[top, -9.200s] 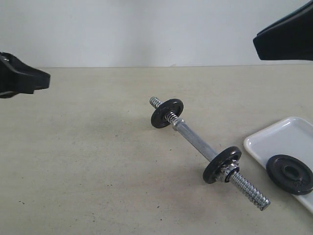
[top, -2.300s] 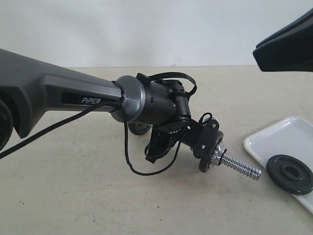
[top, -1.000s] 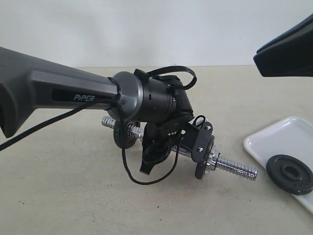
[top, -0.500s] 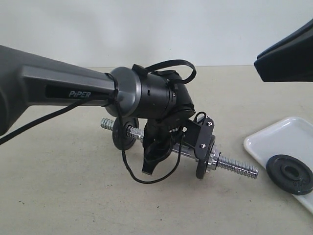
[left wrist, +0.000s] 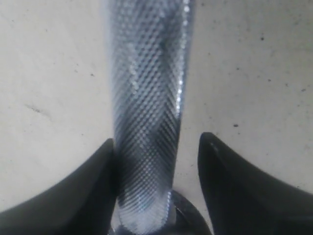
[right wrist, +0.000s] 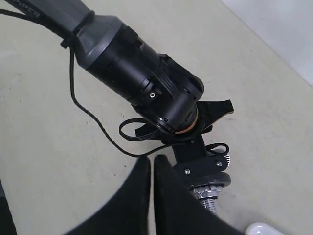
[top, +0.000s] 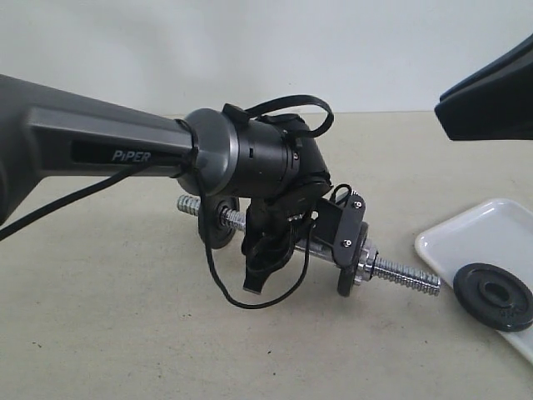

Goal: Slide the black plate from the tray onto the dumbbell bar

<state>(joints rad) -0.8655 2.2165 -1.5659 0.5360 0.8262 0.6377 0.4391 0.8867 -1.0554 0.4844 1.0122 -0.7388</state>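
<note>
The left arm [top: 92, 146] reaches in from the left, its wrist [top: 254, 162] bent downward, and the left gripper [left wrist: 157, 139] points down with its fingers [left wrist: 83, 191] spread apart. The right arm [top: 491, 87] hangs high at the right; the right gripper [right wrist: 151, 161] is pressed closed.

The tabletop [top: 125, 333] is a matte, pale beige surface, flecked with small dark specks and faintly scuffed; its far edge meets a plain white wall. A white glossy tray [top: 450, 237] with rounded corners lies on it at the right edge, towards the front, partly cut off by the picture. Around the middle of the tabletop lies the dumbbell bar [top: 405, 277], its threaded end pointing at the tray. It carries two black discs [top: 218, 236], and whether these touch the surface cannot be told.
</note>
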